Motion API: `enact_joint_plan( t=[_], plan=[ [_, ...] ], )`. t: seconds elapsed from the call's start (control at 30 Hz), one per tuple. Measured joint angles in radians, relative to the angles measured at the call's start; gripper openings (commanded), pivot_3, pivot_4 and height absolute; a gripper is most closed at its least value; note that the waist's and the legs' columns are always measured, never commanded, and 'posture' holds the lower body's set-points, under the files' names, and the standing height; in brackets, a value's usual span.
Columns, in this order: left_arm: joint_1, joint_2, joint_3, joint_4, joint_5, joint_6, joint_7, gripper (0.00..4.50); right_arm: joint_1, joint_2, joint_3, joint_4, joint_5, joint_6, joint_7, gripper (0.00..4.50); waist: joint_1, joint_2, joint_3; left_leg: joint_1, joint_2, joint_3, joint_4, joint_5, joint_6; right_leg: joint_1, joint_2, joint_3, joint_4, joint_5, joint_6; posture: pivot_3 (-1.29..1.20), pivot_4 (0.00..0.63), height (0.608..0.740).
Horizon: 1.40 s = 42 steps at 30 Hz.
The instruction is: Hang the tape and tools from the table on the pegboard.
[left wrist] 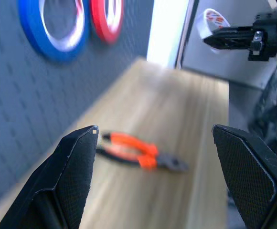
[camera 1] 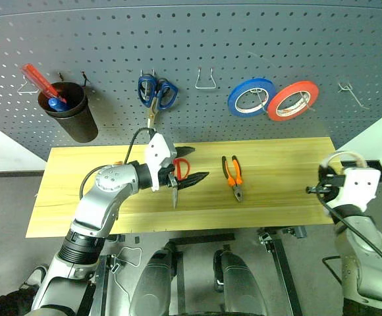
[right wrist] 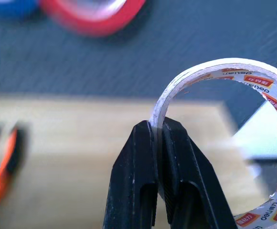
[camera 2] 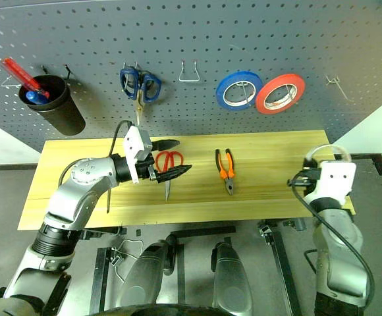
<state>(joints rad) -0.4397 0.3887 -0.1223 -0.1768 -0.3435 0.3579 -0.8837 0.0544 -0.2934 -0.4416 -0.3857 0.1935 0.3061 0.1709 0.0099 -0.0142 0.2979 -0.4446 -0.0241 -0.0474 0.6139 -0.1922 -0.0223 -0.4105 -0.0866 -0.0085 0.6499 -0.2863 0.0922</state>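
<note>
My right gripper [right wrist: 158,129] is shut on the rim of the white tape [right wrist: 215,66], a thin roll with orange print inside. It holds the tape [camera 1: 344,155] up over the right end of the table [camera 1: 276,197]. My left gripper [camera 1: 192,164] is open and hovers level over the red-handled scissors [camera 1: 180,169], which lie on the table left of centre; nothing is between its fingers. The orange-and-black pliers [camera 1: 232,176] lie mid-table, to the right of the scissors. The dark grey pegboard [camera 1: 197,39] rises behind the table.
On the pegboard hang blue-handled scissors [camera 1: 157,92], a blue tape roll [camera 1: 250,97] and a red-orange roll [camera 1: 292,100]. A black cup [camera 1: 72,115] at the left holds a red-handled screwdriver. Bare hooks sit at centre [camera 1: 205,80] and far right [camera 1: 352,93].
</note>
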Motion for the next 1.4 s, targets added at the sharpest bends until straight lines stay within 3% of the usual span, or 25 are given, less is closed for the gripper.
enact_joint_plan(
  t=[0.17, 0.4, 0.87, 1.4],
  plan=[
    [-0.005, -0.015, -0.001, 0.015, -0.017, -0.029, -0.012, 3.99, -0.142, -0.057, -0.025, 0.113, -0.004, -0.119, -0.016, 0.03, -0.006, 0.0, 0.0, 0.001, 0.0, 0.001, 0.0, 0.0, 0.0, 0.0, 0.003, 0.0, 0.002, 0.0, 0.0, 0.03, 0.294, 0.714],
    [-0.018, -0.062, -0.011, 0.009, -0.039, -0.041, -0.005, 3.99, -0.421, -0.176, -0.038, 0.469, -0.027, -0.33, -0.015, 0.03, -0.007, 0.0, 0.0, 0.001, 0.0, 0.002, 0.002, 0.0, 0.0, 0.001, 0.003, 0.0, 0.004, 0.001, 0.002, 0.04, 0.292, 0.714],
    [-0.02, -0.054, -0.011, -0.027, -0.045, -0.031, 0.013, 3.99, -0.526, -0.198, 0.012, 0.703, -0.026, -0.429, 0.024, 0.03, -0.006, 0.0, 0.0, 0.002, 0.0, 0.003, 0.003, 0.001, 0.0, 0.001, 0.003, 0.0, 0.005, 0.001, 0.002, 0.09, 0.299, 0.714],
    [-0.087, -0.04, 0.033, -0.061, -0.106, 0.008, 0.054, 3.99, -0.755, -0.213, 0.045, 1.194, -0.013, -0.639, 0.143, 0.03, 0.002, 0.0, 0.0, 0.002, 0.0, 0.003, 0.005, 0.001, 0.0, 0.001, 0.003, 0.0, 0.006, 0.001, 0.002, 0.13, 0.3, 0.714]
  ],
)
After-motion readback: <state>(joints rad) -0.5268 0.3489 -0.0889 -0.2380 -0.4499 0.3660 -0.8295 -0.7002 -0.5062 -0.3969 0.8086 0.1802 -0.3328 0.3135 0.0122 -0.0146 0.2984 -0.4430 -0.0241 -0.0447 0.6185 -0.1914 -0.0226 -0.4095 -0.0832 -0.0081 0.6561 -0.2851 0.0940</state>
